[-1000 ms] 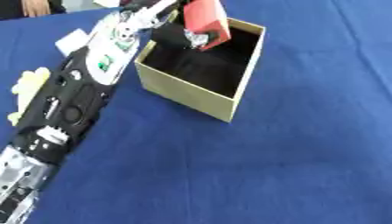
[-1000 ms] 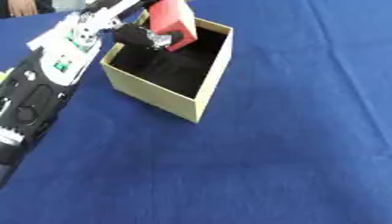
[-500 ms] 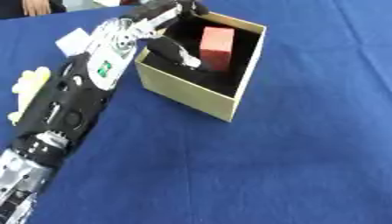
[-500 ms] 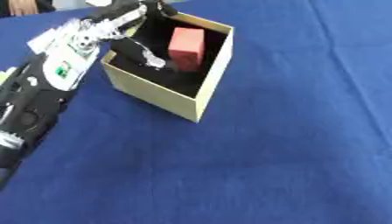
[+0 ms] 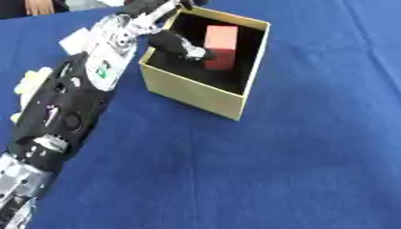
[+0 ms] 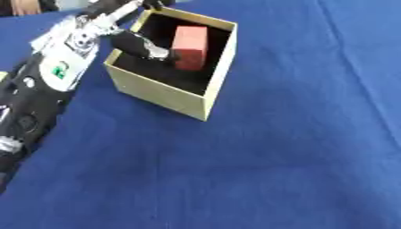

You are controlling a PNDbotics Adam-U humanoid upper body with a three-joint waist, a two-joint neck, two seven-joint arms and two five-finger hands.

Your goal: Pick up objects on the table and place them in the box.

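An open tan cardboard box (image 5: 194, 93) with a dark inside stands on the blue tablecloth at the upper middle. A red block (image 5: 222, 44) stands upright inside it, near the far right wall. My left arm runs up from the lower left corner, and my left hand (image 5: 177, 43) hangs over the box's left side. It is open; one dark finger reaches down into the box and ends just beside the block's left face. The other fingers lie at the box's far left corner. My right hand shows in no view.
A pale yellow object (image 5: 30, 83) and a small white one (image 5: 74, 39) lie on the cloth left of my arm, partly hidden by it. Blue cloth (image 5: 297, 161) spreads over the whole right and lower part of the table.
A second ago my left hand held the red block above the box. It has let go; the block now stands inside and the hand has drawn slightly left.
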